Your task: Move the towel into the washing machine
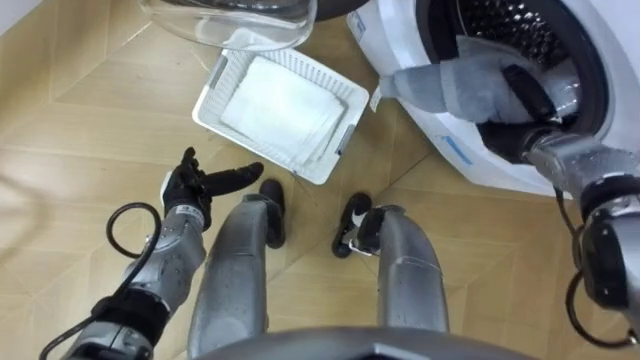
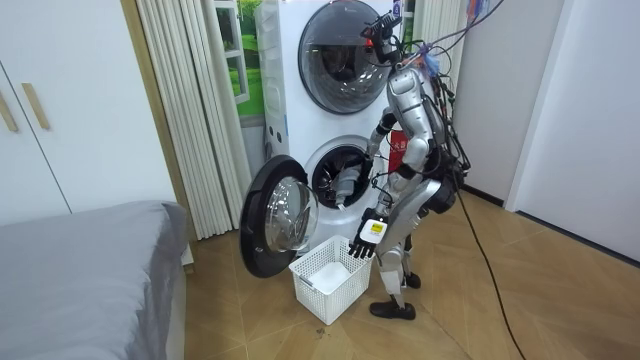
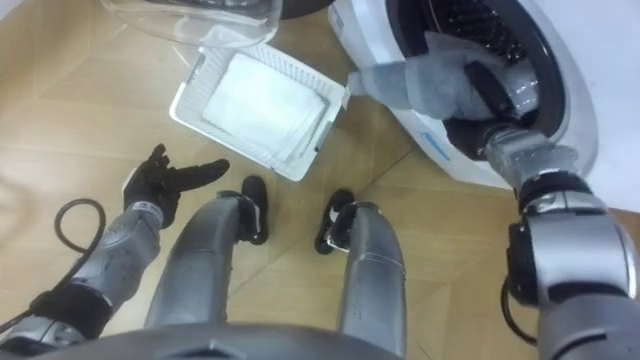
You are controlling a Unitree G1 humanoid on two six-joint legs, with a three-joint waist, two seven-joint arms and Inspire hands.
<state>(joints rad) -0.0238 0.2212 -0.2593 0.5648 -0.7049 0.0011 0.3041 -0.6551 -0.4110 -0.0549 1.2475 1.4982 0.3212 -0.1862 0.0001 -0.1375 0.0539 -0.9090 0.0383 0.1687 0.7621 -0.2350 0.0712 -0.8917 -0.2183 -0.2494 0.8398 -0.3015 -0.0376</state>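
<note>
A grey towel (image 1: 450, 85) hangs half over the rim of the washing machine's (image 1: 480, 160) round opening, part of it inside the dark drum (image 1: 510, 30). My right hand (image 1: 525, 95) is letting go of the towel at the mouth of the drum. In the room view the towel (image 2: 345, 185) shows in the lower machine's opening. My left hand (image 1: 200, 185) hangs open above the wooden floor, left of my legs, holding nothing.
A white plastic basket (image 1: 215, 85) with a white cloth (image 1: 280, 105) in it stands on the floor before the machine. The machine's glass door (image 2: 275, 215) stands swung open above the basket. I stand bent toward the lower machine (image 2: 335, 175); a bed (image 2: 90, 260) is at the room view's left.
</note>
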